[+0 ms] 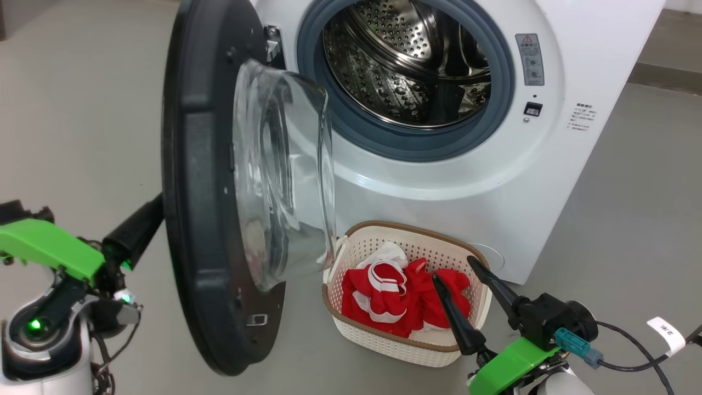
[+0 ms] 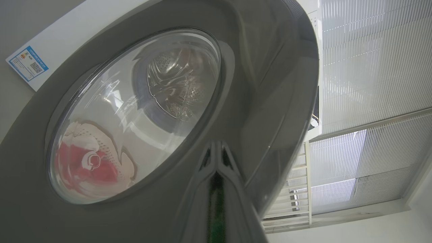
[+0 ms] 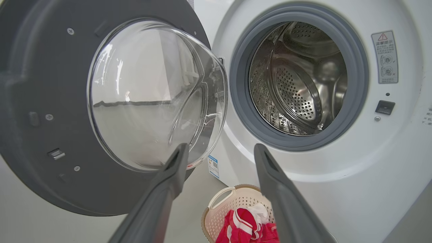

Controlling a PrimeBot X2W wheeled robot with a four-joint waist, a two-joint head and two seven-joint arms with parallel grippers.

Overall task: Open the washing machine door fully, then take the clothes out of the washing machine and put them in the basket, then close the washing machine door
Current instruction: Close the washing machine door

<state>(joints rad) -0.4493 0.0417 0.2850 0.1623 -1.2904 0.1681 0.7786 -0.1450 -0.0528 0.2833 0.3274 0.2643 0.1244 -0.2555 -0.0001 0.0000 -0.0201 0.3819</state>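
A: Item one: our right gripper point(image 1: 453, 267), fingers apart, above the basket point(image 1: 384, 226) at the foot of the washing machine point(image 1: 548, 181). The clothes point(image 1: 395, 302) lie in the basket.
B: Item two: our left gripper point(image 1: 148, 216), fingers together, against the washing machine door point(image 1: 192, 164), which stands open at the machine's left.

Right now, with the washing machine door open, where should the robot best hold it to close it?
Probably the washing machine door on its black rim, at the free edge by the latch, opposite the hinge, coming from the outer face, where the left hand is. The glass bowl bulges inward, smooth, offering no hold.
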